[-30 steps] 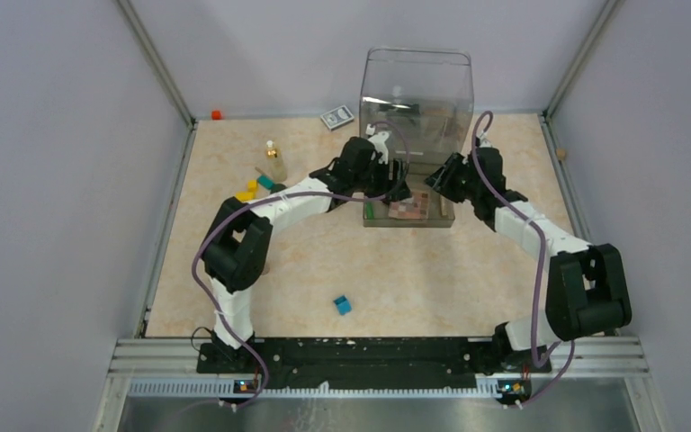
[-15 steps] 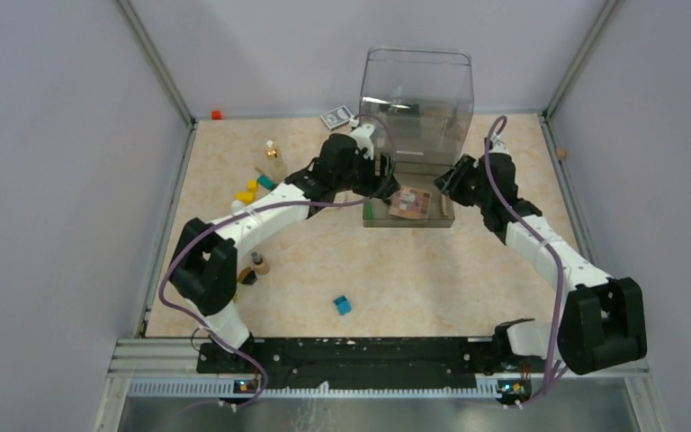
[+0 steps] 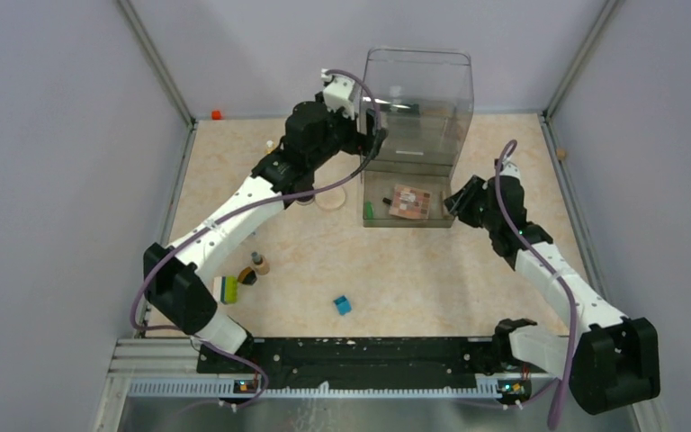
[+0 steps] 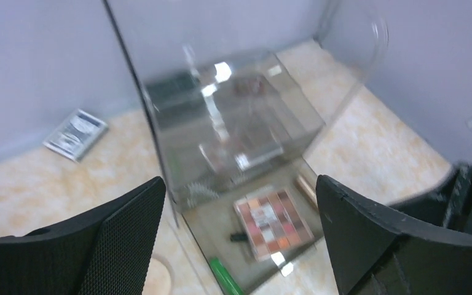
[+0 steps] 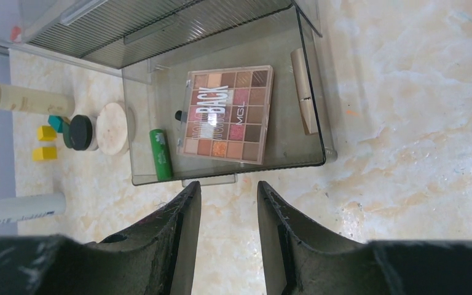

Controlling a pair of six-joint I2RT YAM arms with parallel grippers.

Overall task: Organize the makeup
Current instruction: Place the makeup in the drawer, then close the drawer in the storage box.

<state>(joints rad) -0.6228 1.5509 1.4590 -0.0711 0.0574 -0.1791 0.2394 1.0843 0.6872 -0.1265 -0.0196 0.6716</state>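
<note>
Palette flat in the open tray at the foot of the clear box, swatches up. Lies between green tube on one side and tan tube on the other, touching neither. Outside the tray, on the counter just beside its wall: beige disc, with black compact right next to it. Farther out in the right wrist view: gold-capped bottle and white bottle, with two yellow blocks and a teal block in the stretch between them. Just off the tray's front lip, right pincer: jaws parted only a little, nothing between them. Up beside the box's left wall, left pincer: spread wide, grips nothing, looks down through the blurred clear wall onto the palette. Behind it, card box flat on the counter near the back wall. Toward the near edge, blue cube alone, well apart from the tray. A few small items by the left arm's lower link, too small to name.
</note>
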